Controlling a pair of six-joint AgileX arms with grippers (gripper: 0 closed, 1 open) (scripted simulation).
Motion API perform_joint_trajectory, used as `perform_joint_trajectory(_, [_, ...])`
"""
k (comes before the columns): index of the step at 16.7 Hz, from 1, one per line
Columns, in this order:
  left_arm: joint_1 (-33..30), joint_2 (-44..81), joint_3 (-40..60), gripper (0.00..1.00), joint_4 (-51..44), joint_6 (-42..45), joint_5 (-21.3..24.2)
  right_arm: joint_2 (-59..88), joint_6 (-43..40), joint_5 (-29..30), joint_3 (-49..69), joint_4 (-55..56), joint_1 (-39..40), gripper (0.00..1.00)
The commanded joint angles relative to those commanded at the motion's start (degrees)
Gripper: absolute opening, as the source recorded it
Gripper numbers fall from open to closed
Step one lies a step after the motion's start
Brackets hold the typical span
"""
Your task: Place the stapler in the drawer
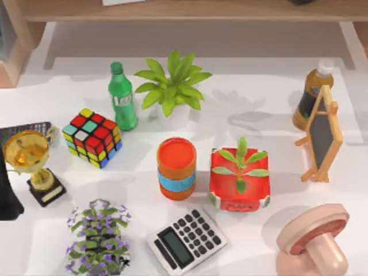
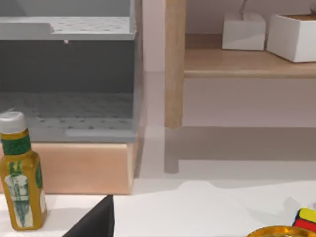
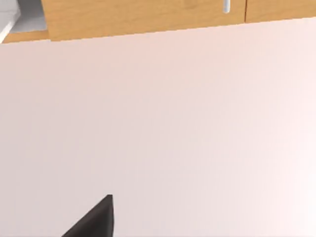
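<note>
Looking over the table (image 1: 259, 100), I cannot tell where the stapler lies, nor how open my grippers are. My left arm (image 1: 8, 198) stands at the left edge beside the trophy (image 1: 27, 154); the calculator (image 1: 187, 240) lies at the front.

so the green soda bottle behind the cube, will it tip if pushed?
Probably. The green bottle stands upright, tall against a narrow base, so a shove near its cap would likely topple it. Its round body would then roll, perhaps into the Rubik's cube close beside it.
</note>
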Motion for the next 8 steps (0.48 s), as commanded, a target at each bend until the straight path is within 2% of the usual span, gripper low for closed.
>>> perform_joint_trajectory(4, [0.0,0.0,0.0,1.00,0.0,0.0,0.0,4.4,-5.1,-2.8,-10.3,15.4,0.4,1.00])
perform_joint_trajectory(8, [0.0,0.0,0.0,1.00,0.0,0.0,0.0,11.1,-7.9,-4.5,-16.4,23.0,4.8,1.00])
